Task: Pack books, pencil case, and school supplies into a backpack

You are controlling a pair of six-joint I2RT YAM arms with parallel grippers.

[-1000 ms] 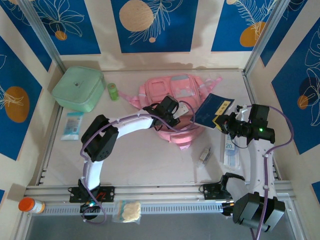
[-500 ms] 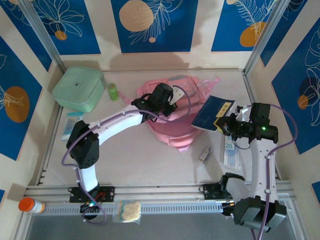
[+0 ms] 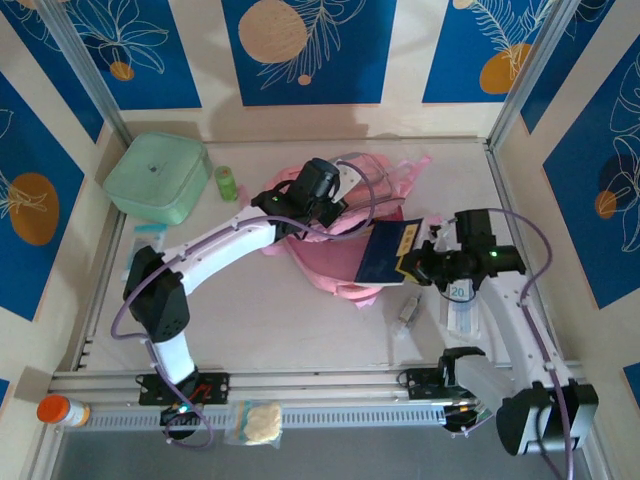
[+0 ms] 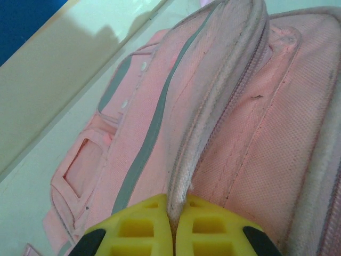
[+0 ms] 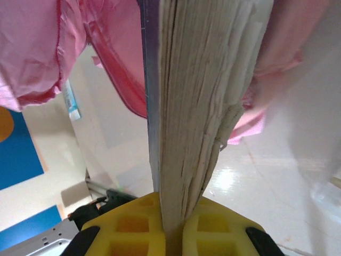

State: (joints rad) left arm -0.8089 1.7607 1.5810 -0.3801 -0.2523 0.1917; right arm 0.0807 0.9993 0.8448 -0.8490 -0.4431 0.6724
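- Top external view, holdings: the left gripper (image 3: 332, 207) is closed tight on a fold of the backpack (image 3: 315, 260). It holds the pink fabric bunched up near the middle of the table.
- The right gripper (image 3: 412, 266) is clamped on the near end of a dark navy book (image 3: 383, 252).
- Top external view, relation: the book juts left from the right gripper toward the bag. Its long axis runs roughly gripper-to-backpack, and its far edge overlaps the bag's right flank.
- Whether that edge is already inside the opening cannot be told. The right arm is the one that feeds the book in; the left arm only holds the bag.
- Top external view, loose stock: the clear-grey piece (image 3: 407, 310) and the white and light-blue packet (image 3: 462, 300) lie on the table (image 3: 290, 330) near the right arm.
- The mint-green box (image 3: 157, 177) and green bottle (image 3: 227, 182) stand at the far left.
- Left wrist view: the yellow fingers (image 4: 141, 224) meet with the bag's zip-edged rim (image 4: 213, 96) pinched between them. The front pocket panel slopes away to the left.
- Right wrist view: the yellow fingers (image 5: 130, 224) pinch the book across its thickness. The page block (image 5: 197, 96) stands on edge, pointing into pink fabric on both sides.
- Change from earlier: half a second ago the book hung further to the right, just over the bag's edge; it now reaches further left over it. A second ago the bag lay flatter and the left arm was folded closer in.
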